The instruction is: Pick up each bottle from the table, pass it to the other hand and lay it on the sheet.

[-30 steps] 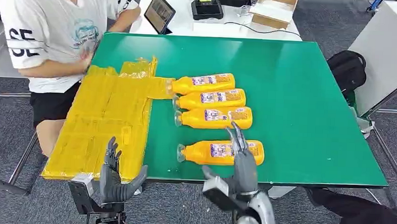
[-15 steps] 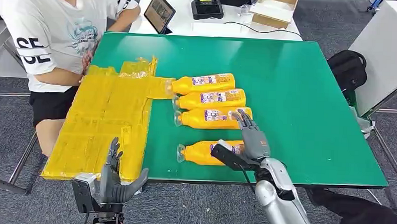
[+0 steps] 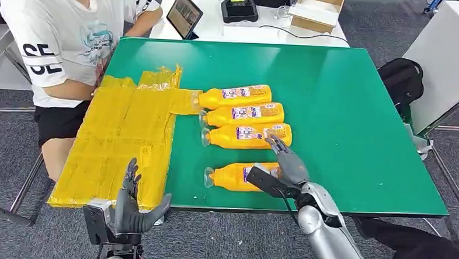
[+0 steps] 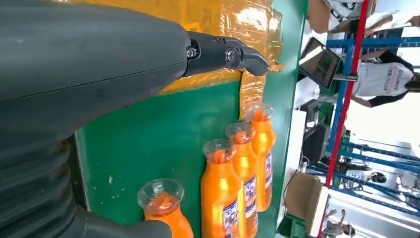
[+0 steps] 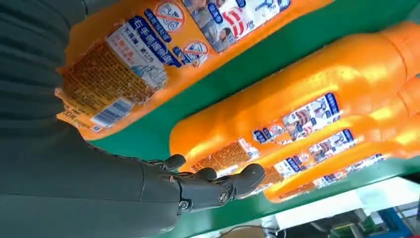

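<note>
We see four orange bottles lying on their sides on the green surface [image 3: 345, 111], caps toward the yellow sheet [image 3: 124, 139] along its left edge. Three lie side by side mid-surface; the nearest bottle [image 3: 231, 175] lies apart, close to the front edge. Our right hand [image 3: 287, 161] hovers over that bottle's base end, fingers spread, gripping nothing. Our left hand [image 3: 131, 210] is held up at the front edge by the sheet's near corner, fingers apart and empty. A person [image 3: 62, 34] sits at the far-left corner.

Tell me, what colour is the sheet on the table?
The sheet is yellow and glossy, clearest in the head view.
</note>
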You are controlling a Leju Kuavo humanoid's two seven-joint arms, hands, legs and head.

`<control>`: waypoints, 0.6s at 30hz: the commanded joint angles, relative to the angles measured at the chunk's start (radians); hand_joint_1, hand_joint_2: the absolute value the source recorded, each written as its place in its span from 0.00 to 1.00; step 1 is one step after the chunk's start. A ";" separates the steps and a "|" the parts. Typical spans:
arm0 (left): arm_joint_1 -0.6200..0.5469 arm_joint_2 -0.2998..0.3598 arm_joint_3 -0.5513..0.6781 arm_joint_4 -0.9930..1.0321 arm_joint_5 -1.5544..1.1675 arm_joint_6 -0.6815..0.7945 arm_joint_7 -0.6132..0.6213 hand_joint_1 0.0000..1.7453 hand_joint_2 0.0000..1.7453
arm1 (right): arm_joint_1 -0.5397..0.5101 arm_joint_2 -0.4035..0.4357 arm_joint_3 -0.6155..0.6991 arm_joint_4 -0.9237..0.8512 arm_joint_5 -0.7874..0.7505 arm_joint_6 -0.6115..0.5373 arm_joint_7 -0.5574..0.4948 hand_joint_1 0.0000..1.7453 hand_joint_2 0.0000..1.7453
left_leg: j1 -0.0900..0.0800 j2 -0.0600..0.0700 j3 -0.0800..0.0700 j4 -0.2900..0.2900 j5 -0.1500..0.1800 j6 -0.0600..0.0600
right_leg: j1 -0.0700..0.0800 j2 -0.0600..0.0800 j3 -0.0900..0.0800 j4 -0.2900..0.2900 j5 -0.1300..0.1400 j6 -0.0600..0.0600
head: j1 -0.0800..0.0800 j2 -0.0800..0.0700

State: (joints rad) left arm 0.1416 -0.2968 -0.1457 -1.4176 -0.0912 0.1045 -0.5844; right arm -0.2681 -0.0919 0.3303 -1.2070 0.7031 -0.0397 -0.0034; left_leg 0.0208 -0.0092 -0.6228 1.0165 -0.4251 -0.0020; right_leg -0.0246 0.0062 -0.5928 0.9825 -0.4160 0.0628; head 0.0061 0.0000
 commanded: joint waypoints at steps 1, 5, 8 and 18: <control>-0.042 0.020 0.005 0.077 0.007 -0.002 0.004 0.00 1.00 | -0.040 -0.028 0.064 0.079 -0.070 0.035 -0.051 0.00 1.00 | 0.000 0.002 0.008 -0.002 -0.002 0.002 | 0.001 0.000 0.007 -0.002 -0.002 -0.004 | 0.000 0.000; -0.044 0.022 0.004 0.082 0.009 -0.002 0.003 0.00 1.00 | -0.038 -0.042 0.072 0.081 -0.083 0.047 -0.061 0.00 1.00 | 0.000 0.001 0.003 -0.001 -0.001 0.001 | 0.000 0.000 0.003 -0.001 -0.001 -0.002 | 0.000 0.000; -0.046 0.024 0.009 0.096 0.014 0.004 0.003 0.00 1.00 | -0.039 -0.068 0.094 0.092 -0.086 0.060 -0.048 0.00 1.00 | 0.000 0.001 0.006 -0.001 -0.002 0.001 | 0.001 -0.001 0.005 -0.002 -0.001 -0.003 | 0.000 0.000; -0.052 0.026 0.007 0.107 0.018 0.008 0.001 0.00 1.00 | -0.041 -0.107 0.114 0.122 -0.096 0.087 -0.023 0.00 1.00 | 0.000 0.000 0.004 -0.001 -0.001 0.001 | 0.000 -0.001 0.004 -0.002 -0.001 -0.002 | 0.000 0.000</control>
State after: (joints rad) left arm 0.1257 -0.2964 -0.1453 -1.3817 -0.0782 0.1095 -0.5856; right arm -0.2749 -0.1595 0.3933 -1.1688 0.6130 0.0355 -0.0362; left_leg 0.0208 -0.0093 -0.6228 1.0166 -0.4251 -0.0020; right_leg -0.0247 0.0062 -0.5927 0.9823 -0.4161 0.0629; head 0.0057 0.0000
